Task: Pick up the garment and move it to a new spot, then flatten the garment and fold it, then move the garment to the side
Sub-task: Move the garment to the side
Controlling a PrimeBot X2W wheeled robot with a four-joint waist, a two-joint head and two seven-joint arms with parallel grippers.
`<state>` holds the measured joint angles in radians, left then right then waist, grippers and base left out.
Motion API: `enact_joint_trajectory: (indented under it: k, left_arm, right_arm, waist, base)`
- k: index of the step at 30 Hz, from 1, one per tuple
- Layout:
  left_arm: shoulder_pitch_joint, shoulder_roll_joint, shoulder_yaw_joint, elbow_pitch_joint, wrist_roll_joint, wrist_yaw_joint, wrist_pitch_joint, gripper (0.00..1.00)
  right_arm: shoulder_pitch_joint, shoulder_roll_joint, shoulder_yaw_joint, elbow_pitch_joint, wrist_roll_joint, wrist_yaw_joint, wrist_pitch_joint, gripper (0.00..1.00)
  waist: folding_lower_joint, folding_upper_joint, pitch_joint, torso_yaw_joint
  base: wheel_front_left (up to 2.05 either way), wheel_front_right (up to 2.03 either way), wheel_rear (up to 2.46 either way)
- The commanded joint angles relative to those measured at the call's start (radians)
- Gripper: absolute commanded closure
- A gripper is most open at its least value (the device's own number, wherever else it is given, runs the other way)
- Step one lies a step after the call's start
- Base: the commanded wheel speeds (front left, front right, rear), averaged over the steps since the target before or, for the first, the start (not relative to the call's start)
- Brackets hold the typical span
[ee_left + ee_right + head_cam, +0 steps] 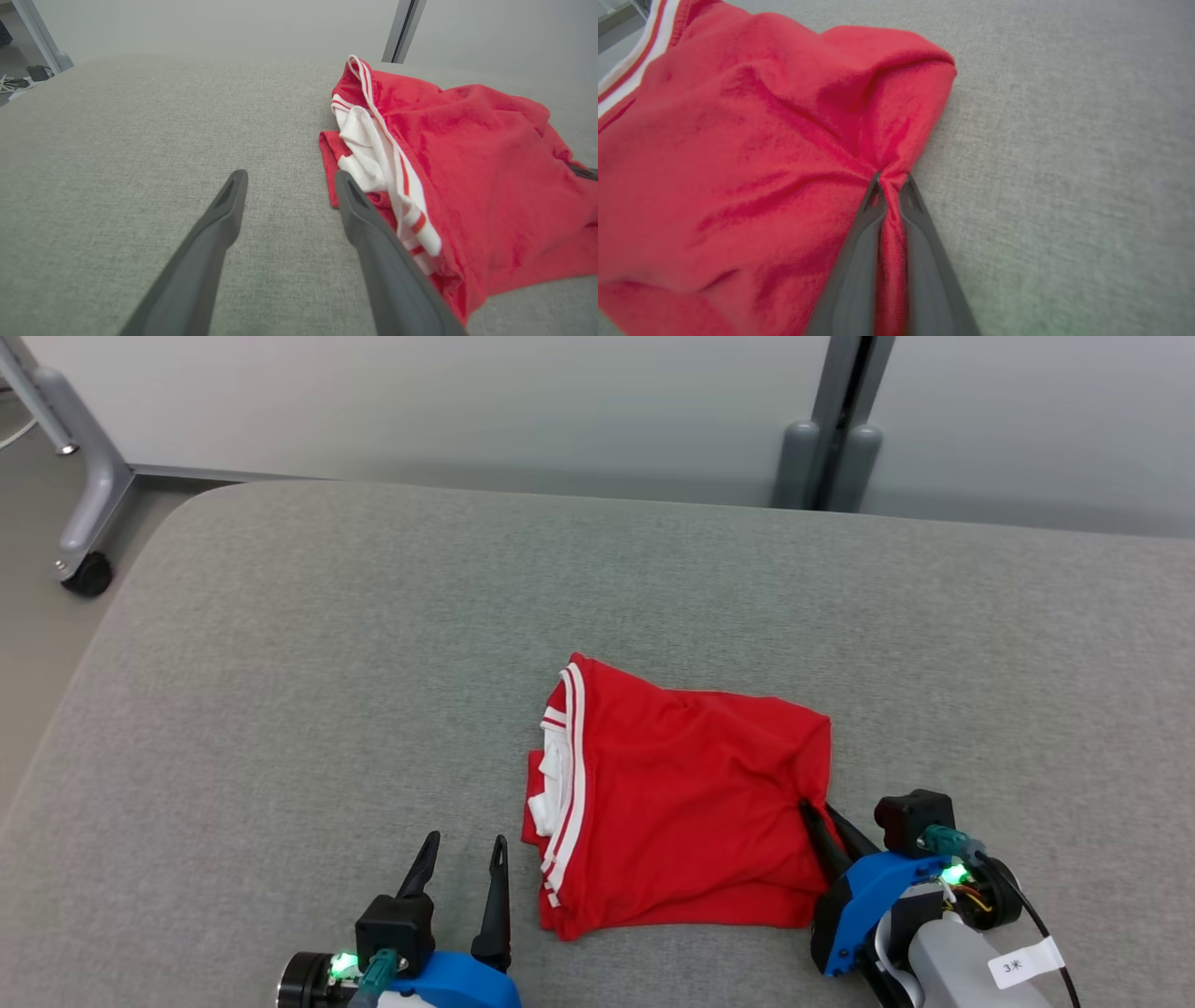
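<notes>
my right gripper [892, 179]: fingers pinched tight on a fold at the red garment's [738, 163] edge | garment: bunched, creases running into my fingertips | white striped band [630, 70]: garment's far corner | grey cushion [1064, 163]: bare beside garment

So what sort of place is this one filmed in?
Likely a lab or test room: a wide grey fabric-covered pad as workbench, a grey metal frame leg on a black castor, and plain pale partition panels with a grey post.
</notes>
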<state>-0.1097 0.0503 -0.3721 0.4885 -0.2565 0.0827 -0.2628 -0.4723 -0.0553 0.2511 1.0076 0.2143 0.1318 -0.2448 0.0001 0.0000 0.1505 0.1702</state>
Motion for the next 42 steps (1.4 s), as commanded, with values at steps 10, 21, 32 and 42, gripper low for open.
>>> enact_joint_trajectory:
  k: [10, 21, 32, 42]
  left_arm:
    - [-0.017, 0.0, 0.024, 0.003, 0.006, -0.002, -0.002, 0.0]
    - [-0.06, 0.001, 0.027, 0.008, 0.021, -0.009, -0.002, 0.0]
    - [-0.079, 0.002, 0.034, 0.025, 0.038, -0.022, -0.002, 0.0]
    - [-0.085, 0.001, 0.034, 0.047, 0.066, -0.03, -0.002, 0.0]
  right_arm:
    - [0.03, -0.009, 0.019, 0.014, 0.031, -0.003, -0.015, 1.0]
    - [0.059, -0.019, 0.07, -0.061, 0.081, -0.002, -0.018, 1.0]
    - [0.064, -0.046, 0.064, -0.103, 0.096, -0.001, -0.019, 1.0]
    - [-0.09, -0.125, 0.033, -0.133, 0.037, -0.001, -0.019, 1.0]
  waist:
    - [-0.0001, 0.0, -0.04, -0.262]
    - [-0.0001, 0.0, -0.018, -0.576]
    - [-0.0001, 0.0, 0.01, -0.662]
    - [-0.0001, 0.0, 0.039, -0.623]
  base:
    - [0.0, 0.0, 0.0]
    - [0.0, 0.0, 0.0]
    - [0.0, 0.0, 0.0]
    - [0.0, 0.0, 0.0]
